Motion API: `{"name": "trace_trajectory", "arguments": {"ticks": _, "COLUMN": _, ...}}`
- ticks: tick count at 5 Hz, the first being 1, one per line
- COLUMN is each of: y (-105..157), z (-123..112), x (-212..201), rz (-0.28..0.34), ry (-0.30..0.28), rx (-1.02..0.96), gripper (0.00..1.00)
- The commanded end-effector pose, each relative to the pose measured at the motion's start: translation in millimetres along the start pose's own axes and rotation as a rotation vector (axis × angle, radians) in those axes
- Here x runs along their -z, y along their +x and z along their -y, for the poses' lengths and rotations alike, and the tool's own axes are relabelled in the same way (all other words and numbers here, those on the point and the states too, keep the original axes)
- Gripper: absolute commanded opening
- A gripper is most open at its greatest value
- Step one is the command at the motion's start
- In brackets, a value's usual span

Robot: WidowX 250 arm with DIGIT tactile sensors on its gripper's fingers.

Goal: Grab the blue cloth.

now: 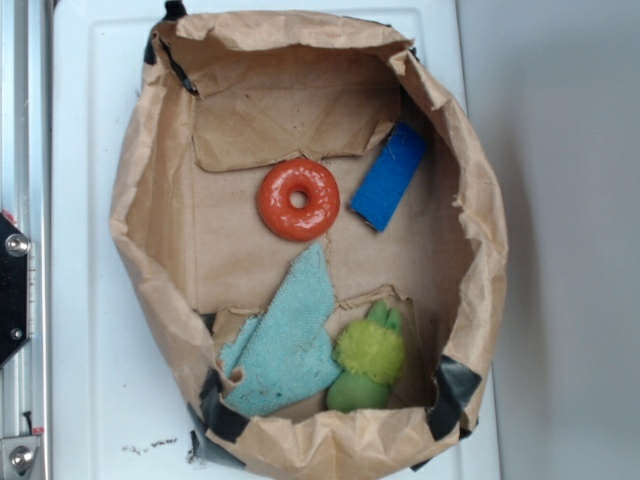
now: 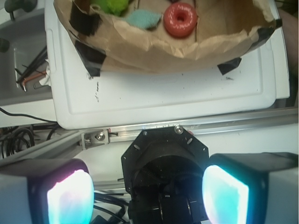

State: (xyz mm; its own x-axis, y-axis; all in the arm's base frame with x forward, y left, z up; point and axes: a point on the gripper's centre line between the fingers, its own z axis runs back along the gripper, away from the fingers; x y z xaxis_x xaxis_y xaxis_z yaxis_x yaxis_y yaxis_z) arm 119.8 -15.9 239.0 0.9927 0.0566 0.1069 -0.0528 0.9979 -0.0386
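With the gripper [image 2: 148, 191] spread wide, lower frame, reaching in could snag the paper bag [image 1: 150, 150] or grab the green plush toy [image 1: 369, 358] touching the blue cloth [image 1: 290, 340].

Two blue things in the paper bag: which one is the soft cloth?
The pale teal blue cloth, fuzzy and frayed, beside the green plush toy. The deep-blue block is rigid and rectangular.

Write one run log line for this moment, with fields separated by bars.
phase: approach not begun | gripper: open, empty, outside paper bag | blue cloth: flat in bag, untouched, beside green plush toy
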Motion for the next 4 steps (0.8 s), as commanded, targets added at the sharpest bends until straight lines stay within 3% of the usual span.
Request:
{"name": "trace_trajectory", "arguments": {"ticks": 1, "y": 76.1, "z": -15.7, "x": 19.6, "rz": 0.098, "ry": 0.047, "rx": -0.111, "gripper": 1.0}}
{"name": "trace_trajectory", "arguments": {"ticks": 2, "y": 100.9, "z": -30.7, "x": 32.0, "rz": 0.181, "ry": 0.054, "rx": -0.084, "gripper": 1.0}}
{"name": "trace_trajectory", "arguments": {"ticks": 4, "y": 139.7, "z": -60.8, "x": 65.7, "rz": 0.206, "ry": 0.044, "rx": -0.125, "gripper": 1.0}}
